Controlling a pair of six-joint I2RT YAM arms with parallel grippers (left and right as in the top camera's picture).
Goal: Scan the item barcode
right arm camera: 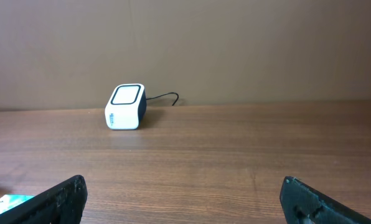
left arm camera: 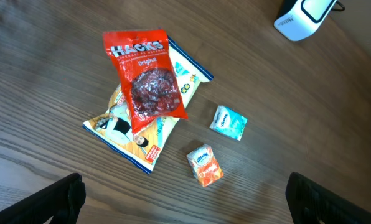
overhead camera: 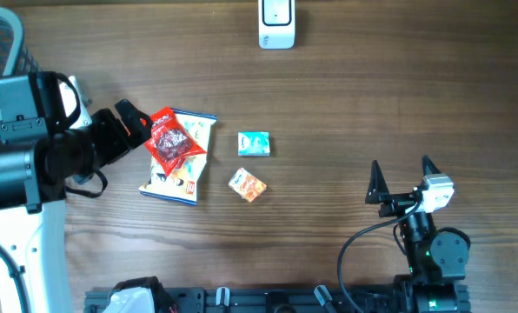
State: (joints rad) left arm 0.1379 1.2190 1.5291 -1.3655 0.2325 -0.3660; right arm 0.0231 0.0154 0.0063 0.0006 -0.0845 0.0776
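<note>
So far nothing is scanned: the Hacks bag [overhead camera: 170, 144] lies toward nine o'clock on the bench [overhead camera: 346, 104], atop a white-and-blue snack packet [overhead camera: 186, 178], with a teal sachet [overhead camera: 254, 144] and an orange sachet [overhead camera: 248, 185] beside it. The scanner [overhead camera: 276, 23] sits at twelve. The left pincer [overhead camera: 136, 129] and right pincer [overhead camera: 401, 165] gape wide and empty; picking and presenting remain.

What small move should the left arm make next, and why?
Probably lower the open left gripper onto the red candy bag: it lies nearest, on top of a snack packet, nothing is held yet, and the scanner stands across the table.
</note>
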